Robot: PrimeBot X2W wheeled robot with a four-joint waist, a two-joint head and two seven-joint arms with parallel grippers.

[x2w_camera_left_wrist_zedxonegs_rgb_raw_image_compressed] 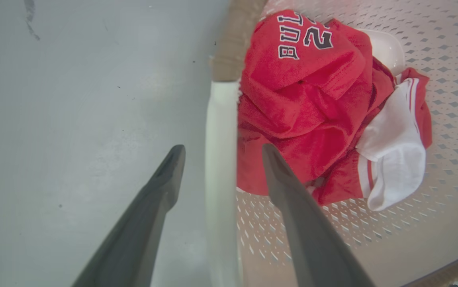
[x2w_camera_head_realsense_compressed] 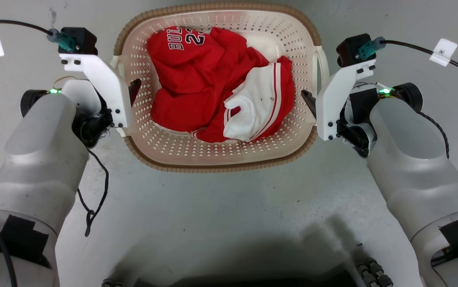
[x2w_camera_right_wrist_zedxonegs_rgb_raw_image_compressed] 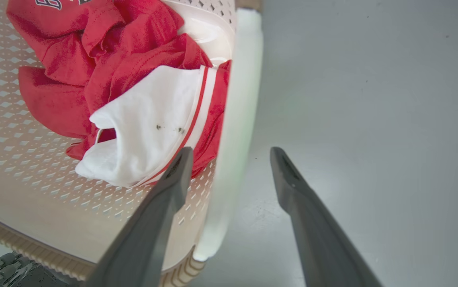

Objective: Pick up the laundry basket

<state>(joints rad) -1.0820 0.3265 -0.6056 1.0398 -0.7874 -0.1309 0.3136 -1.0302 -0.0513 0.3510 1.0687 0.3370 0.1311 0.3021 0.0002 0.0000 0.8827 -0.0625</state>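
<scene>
Laundry basket (x2w_camera_head_realsense_compressed: 213,166) is seen at upper centre of the head view, set on grey floor (x2w_camera_head_realsense_compressed: 229,223). Left gripper (x2w_camera_left_wrist_zedxonegs_rgb_raw_image_compressed: 222,148) is held apart astride left handle (x2w_camera_left_wrist_zedxonegs_rgb_raw_image_compressed: 220,115). Right gripper (x2w_camera_right_wrist_zedxonegs_rgb_raw_image_compressed: 232,151) is held apart astride right handle (x2w_camera_right_wrist_zedxonegs_rgb_raw_image_compressed: 240,99).

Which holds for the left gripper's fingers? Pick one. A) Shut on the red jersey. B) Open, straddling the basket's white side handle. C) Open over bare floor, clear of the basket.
B: the left gripper is open, one finger on each side of the white handle of the laundry basket.
</scene>
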